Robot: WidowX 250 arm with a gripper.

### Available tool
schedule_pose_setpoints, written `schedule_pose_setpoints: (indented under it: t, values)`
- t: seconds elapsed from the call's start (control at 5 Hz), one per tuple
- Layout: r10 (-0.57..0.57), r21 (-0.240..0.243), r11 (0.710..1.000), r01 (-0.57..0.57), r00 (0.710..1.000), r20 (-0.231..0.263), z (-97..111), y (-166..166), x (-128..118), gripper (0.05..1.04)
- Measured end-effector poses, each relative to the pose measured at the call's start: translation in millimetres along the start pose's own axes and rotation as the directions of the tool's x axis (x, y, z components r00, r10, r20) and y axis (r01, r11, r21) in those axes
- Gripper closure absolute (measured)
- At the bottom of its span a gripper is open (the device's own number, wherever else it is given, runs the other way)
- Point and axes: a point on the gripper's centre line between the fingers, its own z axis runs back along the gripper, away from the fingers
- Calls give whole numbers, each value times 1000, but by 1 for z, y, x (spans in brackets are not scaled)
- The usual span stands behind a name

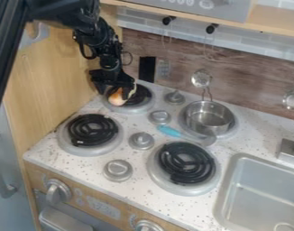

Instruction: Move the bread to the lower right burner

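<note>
The black gripper (115,88) hangs over the upper left burner (141,98), at the back of the stove by the wooden side wall. Right below it is the bread (117,98), an orange-brown piece at that burner's left part, partly covered by the gripper. Whether the bread is held or resting on the coil is unclear. The lower right burner (186,163) has a black coil in a silver ring, with nothing on it.
A metal pot (208,118) stands on the upper right burner. A blue-handled utensil (169,131) lies in front of it. Silver knobs (141,140) rise between the burners. The lower left burner (93,130) is nearer the front; the sink (262,194) lies at right.
</note>
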Motion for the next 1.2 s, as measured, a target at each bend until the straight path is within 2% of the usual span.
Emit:
schedule_pose_setpoints:
  t: [0.2,0.4,0.6,0.8,1.0,1.2]
  values:
    - [16,-25,1000,-16,1000,-5,-8,-5,-3,137]
    - [-1,-27,1000,1,1000,3,-8,-9,-1,403]
    - [-4,-53,999,5,1000,16,-10,-14,-4,474]
    - [-28,-89,996,28,1000,6,-3,-22,-12,475]
    - [-63,-139,989,59,998,-26,23,-33,-27,475]
    - [-85,-178,981,82,996,-10,51,-40,-36,475]
